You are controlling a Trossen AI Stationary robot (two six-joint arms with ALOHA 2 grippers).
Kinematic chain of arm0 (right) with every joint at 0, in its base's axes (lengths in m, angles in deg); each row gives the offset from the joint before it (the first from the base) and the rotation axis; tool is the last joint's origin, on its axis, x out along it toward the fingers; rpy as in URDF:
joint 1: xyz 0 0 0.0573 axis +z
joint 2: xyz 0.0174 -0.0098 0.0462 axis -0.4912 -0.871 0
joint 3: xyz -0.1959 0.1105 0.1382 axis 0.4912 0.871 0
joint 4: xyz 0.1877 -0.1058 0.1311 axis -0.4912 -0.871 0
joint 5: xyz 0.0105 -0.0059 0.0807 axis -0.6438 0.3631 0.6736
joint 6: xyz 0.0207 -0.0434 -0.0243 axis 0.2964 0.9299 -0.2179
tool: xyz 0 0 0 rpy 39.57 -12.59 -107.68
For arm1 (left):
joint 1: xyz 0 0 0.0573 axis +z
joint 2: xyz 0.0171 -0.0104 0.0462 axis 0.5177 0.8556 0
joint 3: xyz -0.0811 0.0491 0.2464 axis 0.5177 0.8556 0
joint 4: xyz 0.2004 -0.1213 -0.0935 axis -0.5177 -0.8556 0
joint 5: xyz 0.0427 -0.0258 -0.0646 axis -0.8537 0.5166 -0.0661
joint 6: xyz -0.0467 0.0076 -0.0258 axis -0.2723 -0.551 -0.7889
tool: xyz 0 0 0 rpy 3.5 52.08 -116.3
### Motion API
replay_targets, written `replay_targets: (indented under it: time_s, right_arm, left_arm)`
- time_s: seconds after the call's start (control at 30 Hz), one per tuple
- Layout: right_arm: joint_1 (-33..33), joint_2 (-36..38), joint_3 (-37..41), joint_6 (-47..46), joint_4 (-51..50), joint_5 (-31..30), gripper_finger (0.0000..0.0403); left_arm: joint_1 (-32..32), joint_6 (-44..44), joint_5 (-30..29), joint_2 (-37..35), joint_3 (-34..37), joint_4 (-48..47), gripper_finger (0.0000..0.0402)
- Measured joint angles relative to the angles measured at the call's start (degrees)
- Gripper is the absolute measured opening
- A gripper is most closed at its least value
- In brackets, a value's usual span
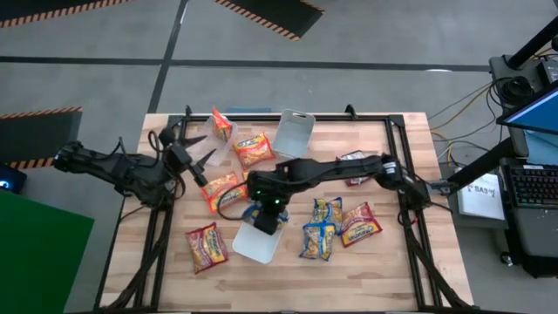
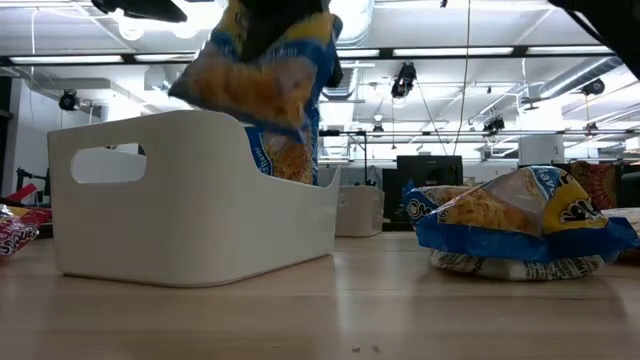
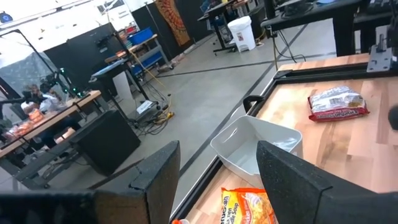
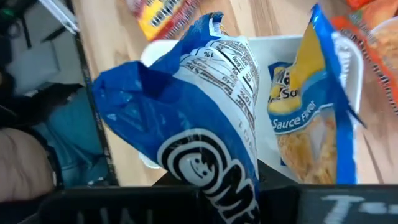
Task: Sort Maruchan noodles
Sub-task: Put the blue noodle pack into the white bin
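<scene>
My right gripper (image 1: pixel 267 215) is over the white tray (image 1: pixel 253 246) near the table's front middle, shut on a blue-and-yellow noodle packet (image 4: pixel 199 118). The low view shows this packet (image 2: pixel 262 75) hanging over the tray (image 2: pixel 190 200). A second blue-and-yellow packet (image 4: pixel 311 118) stands on edge inside the tray, leaning on its wall. My left gripper (image 1: pixel 197 157) is open and empty at the table's left. It points at a clear tray (image 3: pixel 258 146) and an orange packet (image 3: pixel 245 208). My right gripper comes from above, pointing down, and holds the blue-and-yellow packet by its upper end (image 2: pixel 285 30). The packet itself hides the fingers in the wrist view. The packet hangs below the gripper with its printed back (image 4: pixel 217 68) showing, over the white tray's open top.
Loose packets lie on the table: two blue-and-yellow (image 1: pixel 327 209) (image 1: pixel 316 241), dark red ones (image 1: pixel 359 223) (image 1: pixel 206 247) (image 1: pixel 352 166), and orange ones (image 1: pixel 221 190) (image 1: pixel 253 149) (image 1: pixel 223 125). A clear tray (image 1: pixel 293 133) stands at the far edge. Black rails frame the table.
</scene>
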Motion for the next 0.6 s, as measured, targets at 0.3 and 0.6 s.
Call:
replay_targets:
  time_s: [0.3,0.6]
  right_arm:
    - [-0.1,-4.0,0.0,1.2,-0.1,1.9,0.0013]
    - [-0.4,-6.5,0.0,1.9,-0.3,-0.3,0.0013]
  left_arm:
    - [0.0,-0.2,0.0,-0.9,0.4,-0.4,0.0196]
    - [0.0,-0.2,0.0,-0.9,0.4,-0.3,0.0196]
